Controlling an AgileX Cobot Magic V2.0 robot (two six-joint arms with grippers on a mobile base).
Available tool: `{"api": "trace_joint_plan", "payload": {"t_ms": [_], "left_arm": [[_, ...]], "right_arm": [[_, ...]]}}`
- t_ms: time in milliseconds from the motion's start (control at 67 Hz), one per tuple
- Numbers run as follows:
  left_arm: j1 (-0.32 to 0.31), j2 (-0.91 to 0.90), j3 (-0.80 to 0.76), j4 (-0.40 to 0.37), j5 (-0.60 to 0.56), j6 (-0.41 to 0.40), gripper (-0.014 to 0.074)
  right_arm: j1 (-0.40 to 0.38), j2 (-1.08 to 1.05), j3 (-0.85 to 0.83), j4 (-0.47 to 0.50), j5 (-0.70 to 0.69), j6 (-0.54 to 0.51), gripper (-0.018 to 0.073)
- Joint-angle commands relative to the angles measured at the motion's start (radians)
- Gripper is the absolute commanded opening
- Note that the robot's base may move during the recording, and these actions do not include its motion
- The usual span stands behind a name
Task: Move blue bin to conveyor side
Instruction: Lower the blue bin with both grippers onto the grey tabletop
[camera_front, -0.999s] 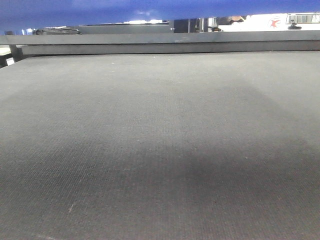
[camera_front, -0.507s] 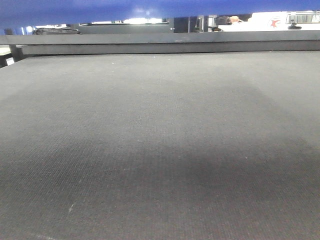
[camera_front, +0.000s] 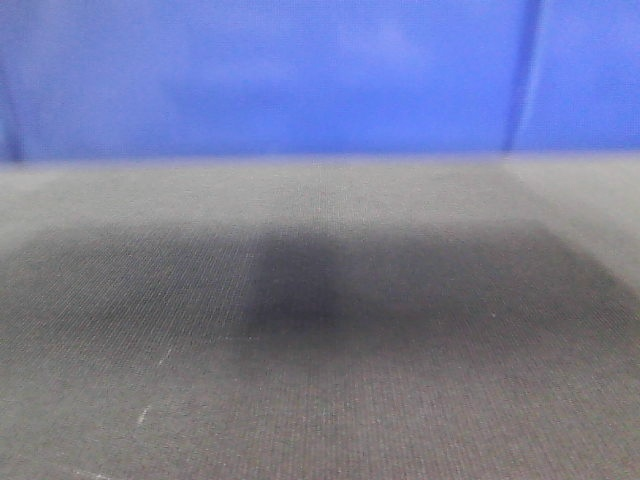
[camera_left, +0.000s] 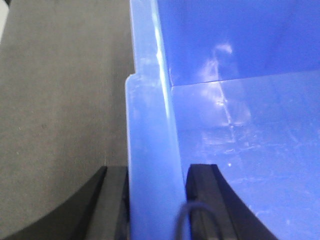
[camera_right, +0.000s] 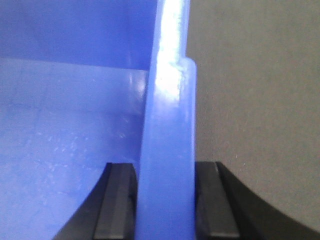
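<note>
Left gripper (camera_left: 157, 207) and right gripper (camera_right: 165, 202) each pinch a side rim of the blue bin (camera_front: 300, 80), one jaw inside the wall and one outside. Past each outer jaw spreads the conveyor side (camera_front: 320, 380). Whether the bin rests on it cannot be told. If one glossy rim slipped or was released early, the bin could tilt and drop.

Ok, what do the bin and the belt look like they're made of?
The bin looks like hard glossy plastic: glare streaks along its smooth rim, fine scratches inside. The belt looks like matte woven fabric, perhaps rubberised: fine weave texture, no shine.
</note>
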Motion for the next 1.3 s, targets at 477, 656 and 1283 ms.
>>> {"api": "trace_joint_plan", "payload": {"t_ms": [477,656,1283], "left_arm": [[-0.005,0.248,-0.013,-0.015,-0.169,0.011,-0.0011],[-0.005,0.251,-0.013,-0.015,-0.166,0.011,0.0206],[0.014,-0.029,0.017,-0.015,-0.149,0.011,0.0597]], "right_arm": [[0.000,0.288,-0.015,-0.018,-0.167,-0.016,-0.0069],[0.000,0.292,-0.017,-0.018,-0.175,-0.016,0.0181],[0.000,0.064,-0.017,-0.018,-0.124,-0.016,0.0503]]}}
